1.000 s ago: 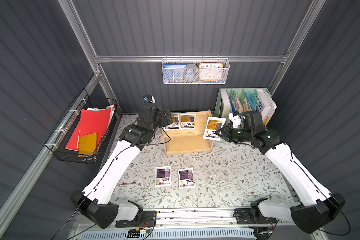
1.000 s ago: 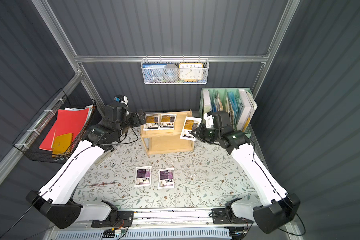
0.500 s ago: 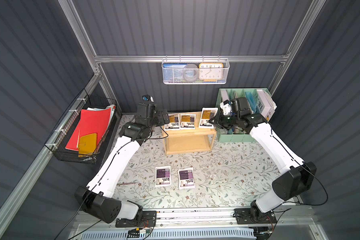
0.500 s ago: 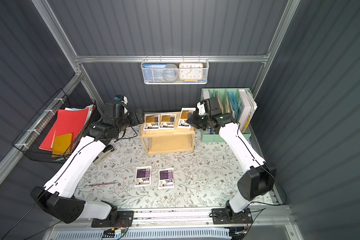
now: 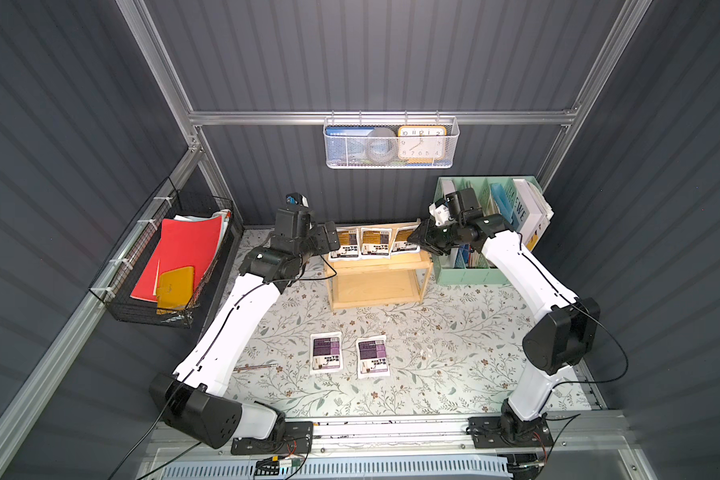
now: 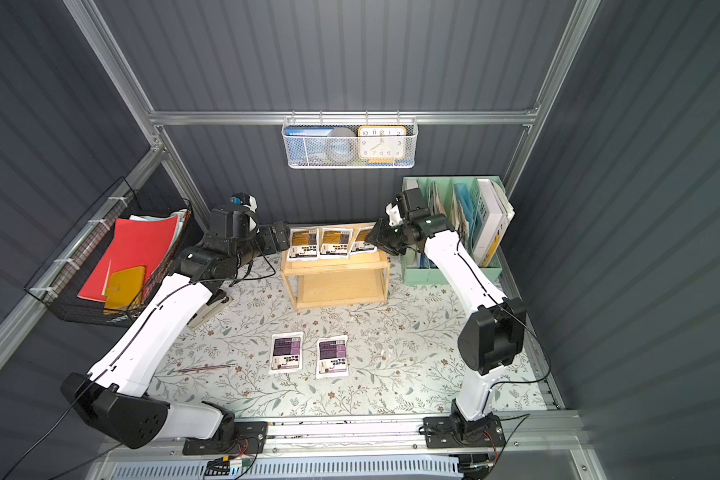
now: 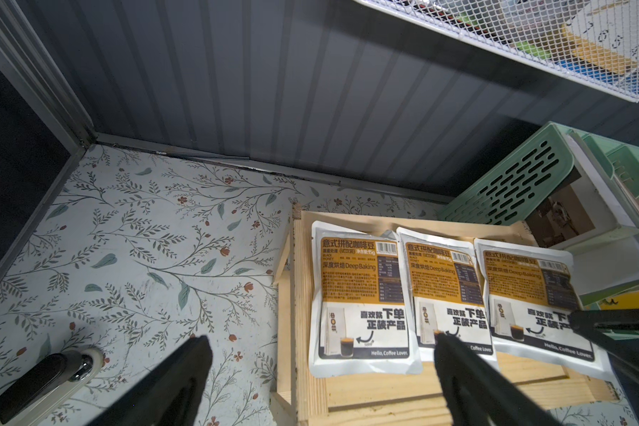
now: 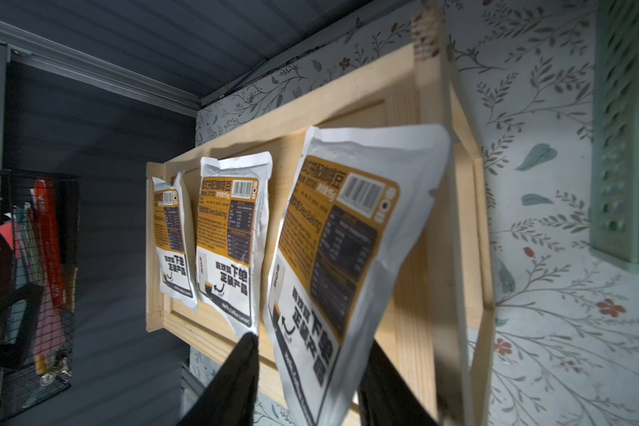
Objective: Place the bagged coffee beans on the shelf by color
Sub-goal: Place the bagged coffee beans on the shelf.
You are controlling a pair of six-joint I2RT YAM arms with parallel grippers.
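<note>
A floral-patterned tabletop (image 5: 454, 332) is seen in both top views, with the shelf (image 5: 375, 266) (image 6: 333, 270) set at its rear, just beside a mint-green file organizer (image 5: 466, 274). The shelf is a light-wood two-tier rack with slim corner posts and a raised rim around its top tray; its lower tier is bare wood.

The left gripper (image 7: 320, 341) is held at the shelf's left end, its fingers spread wide and nothing pinched between them. The right gripper (image 8: 312, 343) is held at the shelf's right end with its fingers parted; the lower end of the nearest pouch is seen between them, and a gap is visible beside one finger (image 8: 244, 354).

Three orange-labelled pouches (image 7: 358, 298) (image 7: 443, 291) (image 7: 532, 302) are laid side by side in the top tray. Each is a flat white packet with an orange-and-dark panel, a barcode and bold black text below. The one at the right gripper (image 8: 347, 250) is tilted, with a corner resting at the tray's rim.

Two purple-labelled pouches (image 5: 326, 352) (image 5: 373, 356) are left flat on the tabletop, side by side, well in front of the shelf.
</note>
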